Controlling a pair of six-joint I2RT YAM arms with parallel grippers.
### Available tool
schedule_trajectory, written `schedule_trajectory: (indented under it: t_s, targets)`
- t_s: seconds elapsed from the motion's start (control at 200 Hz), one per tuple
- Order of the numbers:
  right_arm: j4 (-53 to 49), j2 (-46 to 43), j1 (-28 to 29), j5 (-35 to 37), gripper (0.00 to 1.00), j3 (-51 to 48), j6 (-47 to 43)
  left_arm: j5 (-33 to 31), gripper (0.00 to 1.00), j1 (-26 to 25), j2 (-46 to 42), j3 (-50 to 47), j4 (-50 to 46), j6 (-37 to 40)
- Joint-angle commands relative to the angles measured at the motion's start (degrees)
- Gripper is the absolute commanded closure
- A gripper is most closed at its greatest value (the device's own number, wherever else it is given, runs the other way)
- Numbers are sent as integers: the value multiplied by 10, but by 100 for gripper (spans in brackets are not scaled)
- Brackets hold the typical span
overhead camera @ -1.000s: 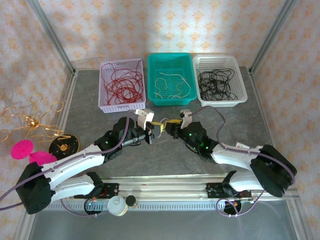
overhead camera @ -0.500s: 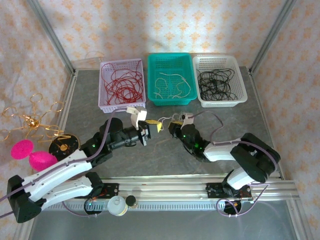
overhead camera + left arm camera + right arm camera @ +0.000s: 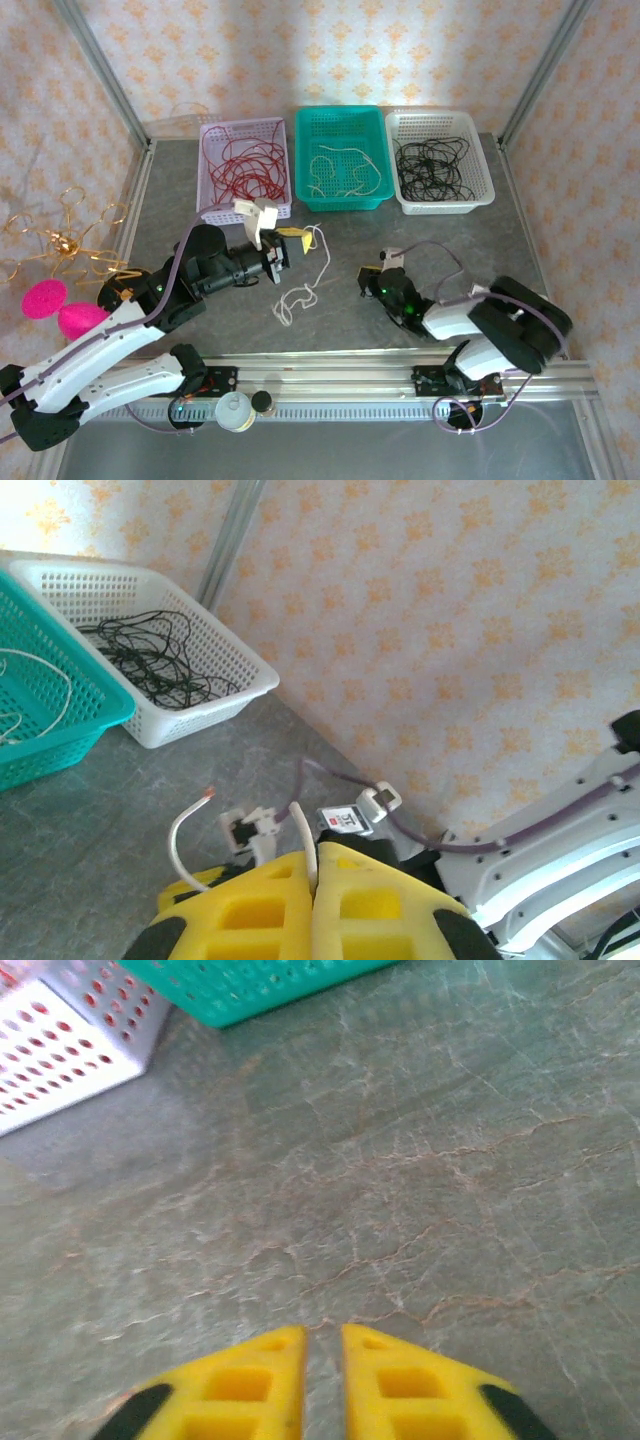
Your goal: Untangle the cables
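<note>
1. Right wrist view: the right gripper (image 3: 322, 1335) sits low over the bare table (image 3: 420, 1160), its yellow fingers slightly parted with nothing between them. It is best left low and aside, clear of the hanging strand.
2. Left wrist view: the left gripper (image 3: 315, 852) is clamped on the cream-white cable (image 3: 176, 840), whose short end curls free beside the fingers. This close look confirms the pinch, which is hard to read from above.
3. Top view adds the long tail: from the left gripper (image 3: 283, 252) the cream-white cable (image 3: 298, 294) drops to the table and ends in a loose loop between the arms. I would raise it first, so the tail lifts off the table rather than dragging.
4. Farthest, three baskets stand in a row. The lilac basket (image 3: 245, 213) holds red cables (image 3: 245, 170), the teal basket (image 3: 340, 200) cream ones and the white basket (image 3: 440, 205) black cables (image 3: 432, 165). The teal one looks the likely target, so clear its rim and release over its middle.
</note>
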Motion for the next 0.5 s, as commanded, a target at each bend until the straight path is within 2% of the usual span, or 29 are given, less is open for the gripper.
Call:
schedule_trajectory:
  t_s: [0.0, 0.115, 0.26, 0.36, 0.496]
  targets:
    - [-1, -106, -3, -70, 65, -24, -59, -8, 100, -4, -3, 14, -37, 7]
    - [-20, -234, -2, -206, 52, -27, -134, -11, 100, -4, -3, 7, -49, 14]
    - [-43, -331, -2, -301, 35, 5, -178, -13, 100, -4, 1, -1, -51, 17]
    - [-33, -334, -2, -346, 31, 37, -193, -9, 100, -4, 6, -3, -54, 17]
    - [-16, -276, -1, -391, 31, 92, -197, -6, 100, -4, 14, 4, -65, 19]
